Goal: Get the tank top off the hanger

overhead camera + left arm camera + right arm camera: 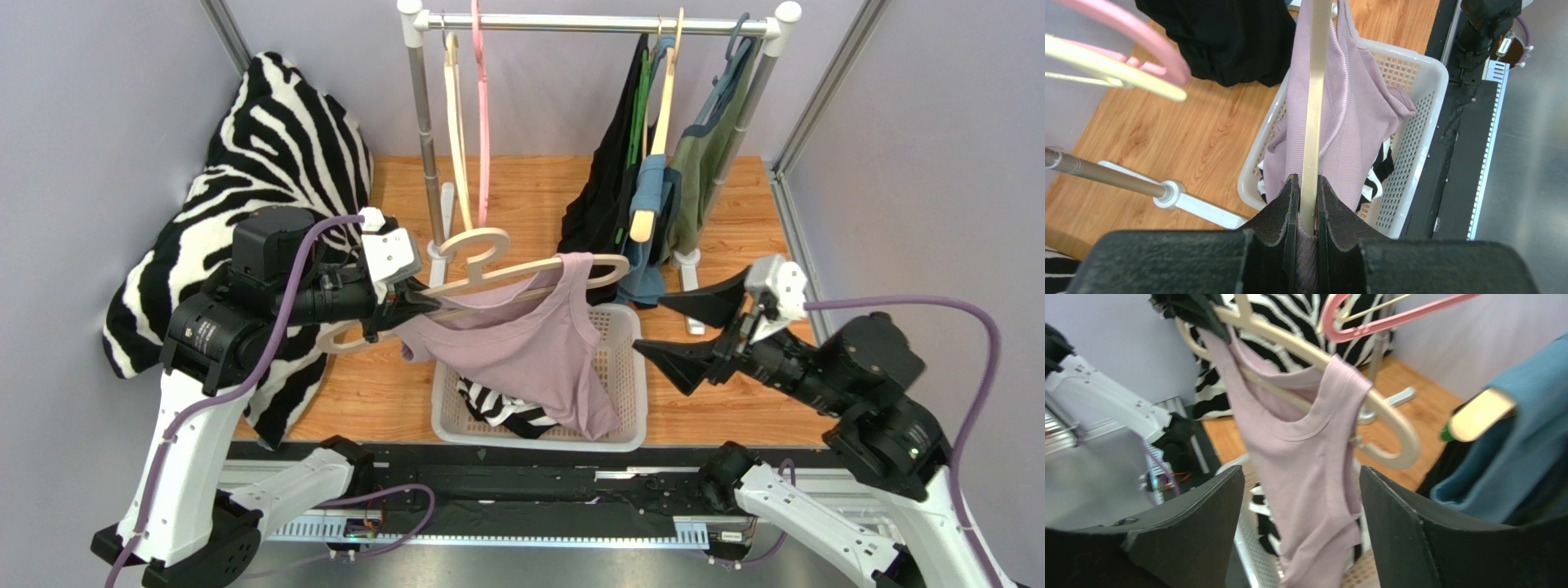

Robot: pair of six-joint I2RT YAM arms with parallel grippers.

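We locate the left end effector [411,306] at the near left. Its fingers are closed narrowly on one arm of the wooden hanger [540,272]. In the left wrist view, the hanger bar runs between the two pads [1287,202], and pink fabric is bunched at the grip.

The right end effector [656,325] stands at the near right with its jaws spread wide and holds nothing. It sits just beside the basket's right rim, apart from the garment. In the right wrist view, the tank top hangs in front of the gap between the fingers [1211,508].

The pink ribbed tank top [528,343] hangs from the tilted hanger. One strap is looped over the hanger's far end. The body drapes down over the white perforated basket [632,404], which rests on the wooden desk [368,392]. A black-and-white striped garment [509,410] lies in the basket, partly covered by the tank top.

A zebra-print cloth [288,135] lies further back on the left. At the rear, the clothes rack rail [589,22] carries:
- an empty pink hanger [482,110];
- a cream hanger [456,110];
- black [613,172], blue [650,208] and green [702,165] garments, which hang directly behind the hanger's far end.
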